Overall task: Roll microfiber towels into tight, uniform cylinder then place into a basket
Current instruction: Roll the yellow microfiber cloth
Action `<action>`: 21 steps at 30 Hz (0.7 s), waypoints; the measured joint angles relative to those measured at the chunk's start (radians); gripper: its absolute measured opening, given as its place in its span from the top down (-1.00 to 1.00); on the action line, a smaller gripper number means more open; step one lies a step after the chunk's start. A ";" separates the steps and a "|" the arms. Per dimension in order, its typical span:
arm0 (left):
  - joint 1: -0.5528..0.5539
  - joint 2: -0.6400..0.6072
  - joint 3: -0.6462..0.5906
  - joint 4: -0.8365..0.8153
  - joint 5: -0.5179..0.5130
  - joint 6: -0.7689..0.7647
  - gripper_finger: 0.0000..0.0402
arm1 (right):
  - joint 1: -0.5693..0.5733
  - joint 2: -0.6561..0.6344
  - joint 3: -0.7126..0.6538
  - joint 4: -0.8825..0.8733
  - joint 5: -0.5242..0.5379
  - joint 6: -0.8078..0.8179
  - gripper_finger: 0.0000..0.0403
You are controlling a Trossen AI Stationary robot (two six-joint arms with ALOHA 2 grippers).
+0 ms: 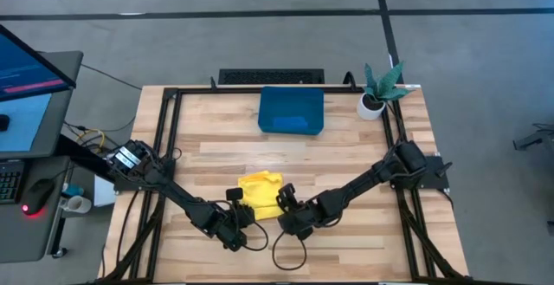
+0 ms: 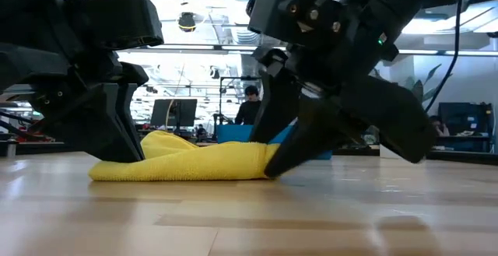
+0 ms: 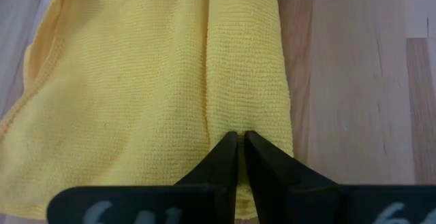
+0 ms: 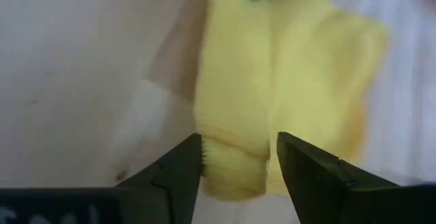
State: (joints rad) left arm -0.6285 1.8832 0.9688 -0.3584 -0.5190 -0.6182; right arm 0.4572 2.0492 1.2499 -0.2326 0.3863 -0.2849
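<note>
Both grippers: we see them at the yellow towel (image 1: 259, 191).
Left gripper (image 3: 238, 142): fingers clenched on its edge.
Right gripper (image 4: 238, 157): fingers spread around its rolled end.

High view looks straight down on the whole counter (image 1: 346, 155); low view looks level across it from close by. Both wrist views sit tight over the yellow towel (image 3: 157, 81), which all four share.

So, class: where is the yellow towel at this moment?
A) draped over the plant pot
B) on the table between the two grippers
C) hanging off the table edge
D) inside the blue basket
B: the yellow towel lies bunched on the wooden table, with the left gripper and the right gripper at its near edge, well apart from the basket.
</note>
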 joint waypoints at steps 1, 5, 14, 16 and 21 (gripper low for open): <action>0.000 0.000 0.000 0.000 0.000 0.000 0.88 | 0.001 -0.005 0.000 -0.002 0.027 -0.001 -0.05; 0.000 0.000 0.000 0.000 0.000 0.000 0.88 | 0.016 -0.029 0.016 -0.038 0.091 -0.002 -0.09; 0.000 0.000 0.000 0.001 0.000 -0.007 0.88 | 0.050 -0.033 0.041 -0.030 0.036 -0.003 -0.10; 0.000 0.000 0.000 0.001 0.000 -0.007 0.88 | 0.041 -0.033 0.037 -0.013 0.014 -0.003 -0.10; 0.000 0.000 0.000 0.001 0.000 -0.010 0.88 | 0.013 -0.033 0.035 -0.013 -0.031 0.007 -0.10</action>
State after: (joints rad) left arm -0.6285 1.8832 0.9688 -0.3573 -0.5189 -0.6286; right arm 0.4703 2.0159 1.2854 -0.2459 0.3552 -0.2781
